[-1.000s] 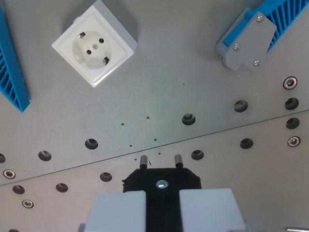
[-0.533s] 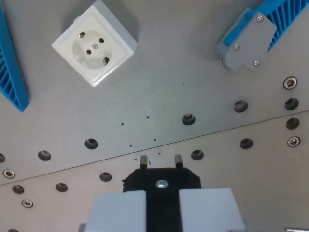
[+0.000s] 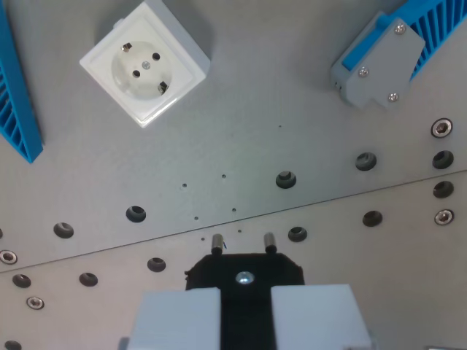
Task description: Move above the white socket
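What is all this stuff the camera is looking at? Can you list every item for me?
Square white plastic wall socket: one, white, upper left of the wrist view.
Grey plastic block with screws: one, grey on a blue mount, upper right.
Blue ribbed plastic piece: one, blue, left edge.
Grey metal plate with holes: one, grey, beneath everything.
Black plug with two metal pins: one, black, bottom centre, held.
End effector: one, pale grey fingers, bottom centre.
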